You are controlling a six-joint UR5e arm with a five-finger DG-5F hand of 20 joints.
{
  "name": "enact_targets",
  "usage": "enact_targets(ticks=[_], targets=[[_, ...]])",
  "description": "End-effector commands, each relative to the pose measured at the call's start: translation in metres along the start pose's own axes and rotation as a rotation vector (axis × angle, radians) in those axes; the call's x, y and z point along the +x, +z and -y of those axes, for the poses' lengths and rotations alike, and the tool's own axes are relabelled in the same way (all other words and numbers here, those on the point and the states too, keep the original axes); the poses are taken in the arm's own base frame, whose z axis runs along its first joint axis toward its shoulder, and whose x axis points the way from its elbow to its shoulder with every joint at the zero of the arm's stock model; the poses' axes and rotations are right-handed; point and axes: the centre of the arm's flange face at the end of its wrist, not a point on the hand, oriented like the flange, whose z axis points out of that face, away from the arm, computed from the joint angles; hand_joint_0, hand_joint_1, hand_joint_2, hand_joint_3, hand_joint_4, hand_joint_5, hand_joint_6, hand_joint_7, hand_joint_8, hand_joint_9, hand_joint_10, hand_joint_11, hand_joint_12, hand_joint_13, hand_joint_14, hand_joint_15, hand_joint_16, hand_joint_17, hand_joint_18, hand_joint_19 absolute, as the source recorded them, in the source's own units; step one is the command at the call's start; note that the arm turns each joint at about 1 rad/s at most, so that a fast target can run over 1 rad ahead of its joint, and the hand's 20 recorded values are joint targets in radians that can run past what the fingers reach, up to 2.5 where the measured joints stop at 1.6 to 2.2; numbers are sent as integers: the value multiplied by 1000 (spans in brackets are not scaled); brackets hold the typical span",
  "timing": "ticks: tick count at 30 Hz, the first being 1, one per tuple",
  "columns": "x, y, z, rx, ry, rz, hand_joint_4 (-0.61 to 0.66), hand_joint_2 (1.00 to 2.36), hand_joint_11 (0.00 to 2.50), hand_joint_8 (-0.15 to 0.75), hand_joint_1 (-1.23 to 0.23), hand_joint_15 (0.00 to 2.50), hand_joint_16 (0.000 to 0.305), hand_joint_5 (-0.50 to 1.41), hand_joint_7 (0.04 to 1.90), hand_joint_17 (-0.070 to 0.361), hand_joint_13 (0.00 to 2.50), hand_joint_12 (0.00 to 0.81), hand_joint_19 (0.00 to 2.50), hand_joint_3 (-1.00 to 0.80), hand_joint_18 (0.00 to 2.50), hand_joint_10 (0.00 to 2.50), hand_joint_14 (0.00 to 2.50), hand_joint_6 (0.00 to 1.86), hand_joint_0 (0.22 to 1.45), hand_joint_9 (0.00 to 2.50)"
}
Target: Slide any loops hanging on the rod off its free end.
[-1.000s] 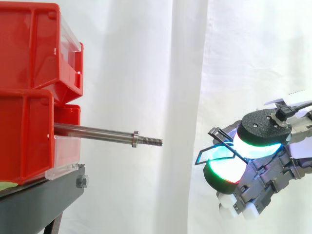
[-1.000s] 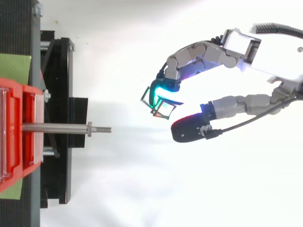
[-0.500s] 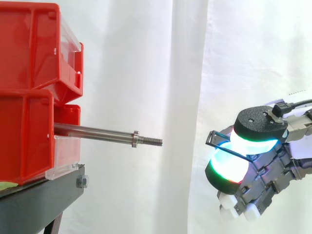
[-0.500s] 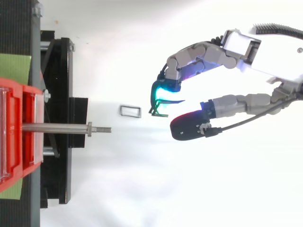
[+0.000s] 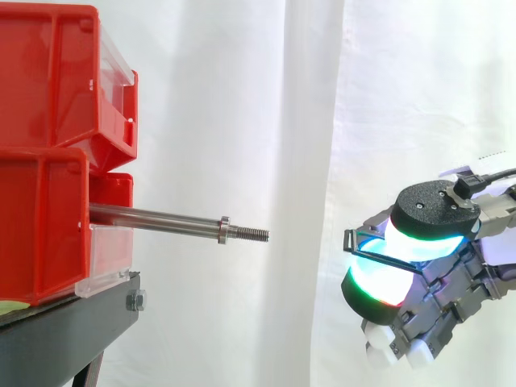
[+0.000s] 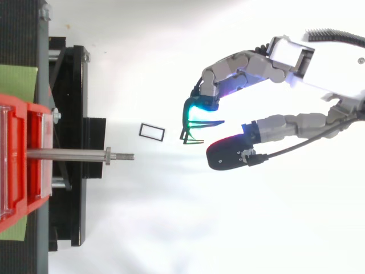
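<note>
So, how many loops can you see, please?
2. One loose loop is between the rod's free end and the hand; the held loop is pinched in that hand. Another could hide in its grip.

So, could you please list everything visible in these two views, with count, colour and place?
red bins: at least two, red with clear fronts, stacked at the left
stand: one, black, under the bins
rod: one, silver, sticking out level from the bins, bare
nut: one, silver, just before the rod's threaded tip
free loop: one, dark rectangle, off the rod, between its tip and the hand
held loop: one that I can tell, dark, in the hand
green sheet: one, beside the bins, far left
curtain: white, behind
hand: one, grey-white, right of the rod, fingers pinching the held loop
</note>
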Motion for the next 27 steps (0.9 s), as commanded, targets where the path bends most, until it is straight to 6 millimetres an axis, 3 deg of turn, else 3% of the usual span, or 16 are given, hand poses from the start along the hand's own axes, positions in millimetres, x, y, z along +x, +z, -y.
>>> enact_targets(ticks=[1, 7, 15, 27], targets=[[1, 0, 0, 1, 2, -1, 128, 1007, 397, 252, -541, 112, 35, -152, 1078, 80, 705, 261, 355, -431, 669, 13, 5, 741, 588, 729], [0, 0, 0, 1, 3, -1, 125, 1009, 402, 254, -528, 118, 35, -145, 1117, 79, 709, 261, 356, -408, 670, 13, 4, 723, 594, 745], [0, 0, 0, 2, 8, -2, 124, 1012, 397, 246, -731, 105, 36, -179, 1058, 80, 702, 262, 348, -356, 673, 13, 4, 776, 594, 720], [-1, -1, 2, 12, 13, -8, 126, 1007, 397, 239, -794, 106, 35, -192, 996, 79, 706, 261, 355, -419, 686, 13, 5, 799, 616, 716]])
